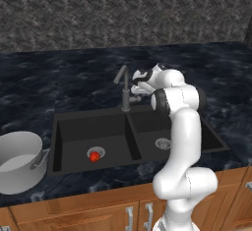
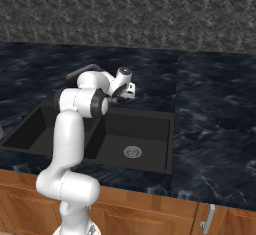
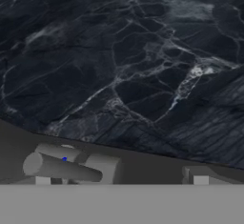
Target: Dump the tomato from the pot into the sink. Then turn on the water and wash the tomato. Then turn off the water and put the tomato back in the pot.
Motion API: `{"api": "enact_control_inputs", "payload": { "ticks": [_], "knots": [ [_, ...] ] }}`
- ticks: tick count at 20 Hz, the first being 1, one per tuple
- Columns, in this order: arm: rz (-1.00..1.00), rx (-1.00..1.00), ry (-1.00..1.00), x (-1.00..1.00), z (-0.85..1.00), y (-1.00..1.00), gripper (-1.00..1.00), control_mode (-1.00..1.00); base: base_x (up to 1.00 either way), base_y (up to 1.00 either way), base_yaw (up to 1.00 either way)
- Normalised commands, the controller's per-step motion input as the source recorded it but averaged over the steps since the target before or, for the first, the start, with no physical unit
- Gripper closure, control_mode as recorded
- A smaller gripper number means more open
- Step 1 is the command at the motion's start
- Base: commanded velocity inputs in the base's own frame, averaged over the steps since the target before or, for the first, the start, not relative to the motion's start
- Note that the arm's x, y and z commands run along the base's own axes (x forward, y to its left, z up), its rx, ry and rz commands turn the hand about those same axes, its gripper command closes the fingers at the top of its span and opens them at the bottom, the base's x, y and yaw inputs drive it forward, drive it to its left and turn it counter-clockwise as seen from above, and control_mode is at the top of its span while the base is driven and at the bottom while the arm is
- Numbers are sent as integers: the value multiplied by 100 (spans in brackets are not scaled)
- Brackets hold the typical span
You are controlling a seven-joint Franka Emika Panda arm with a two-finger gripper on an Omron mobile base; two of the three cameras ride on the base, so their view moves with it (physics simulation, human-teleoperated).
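Observation:
The tomato (image 1: 93, 156), small and bright red, rests on the left drain of the black double sink (image 1: 113, 131). On the counter left of the sink stands the silver pot (image 1: 18, 161), upright, its pale inside bare. My gripper (image 1: 137, 88) hovers behind the centre divider, right beside the faucet (image 1: 125, 90), and it is open. In the hand view the faucet's grey lever (image 3: 59, 167) lies between my fingertips (image 3: 43, 180), nearer the left one, with nothing clamped. From the right, the gripper (image 2: 129, 91) sits above the sink's back rim (image 2: 145, 113). No water runs from the spout.
Dark marble counter (image 1: 59, 82) surrounds the sink, with a rough stone wall (image 1: 123, 14) behind it. The right basin holds only its drain (image 2: 132, 152). Wooden cabinet doors (image 1: 98, 215) run below the counter's front edge.

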Motion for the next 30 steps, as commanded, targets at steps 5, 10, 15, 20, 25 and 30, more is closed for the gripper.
{"api": "enact_control_inputs", "payload": {
  "ticks": [5,10,15,20,25,30],
  "knots": [
    [0,0,-2,25,-8,0,-100,-100,0,0,0],
    [0,0,0,30,-15,0,-100,-100,0,0,0],
    [0,0,0,25,-22,1,-100,-100,0,0,0],
    [0,0,0,31,-32,0,-100,-100,0,0,0],
    [0,0,0,33,-43,0,-100,-100,0,0,0],
    [0,0,0,24,-44,0,-100,-100,0,0,0]
  ]
}}
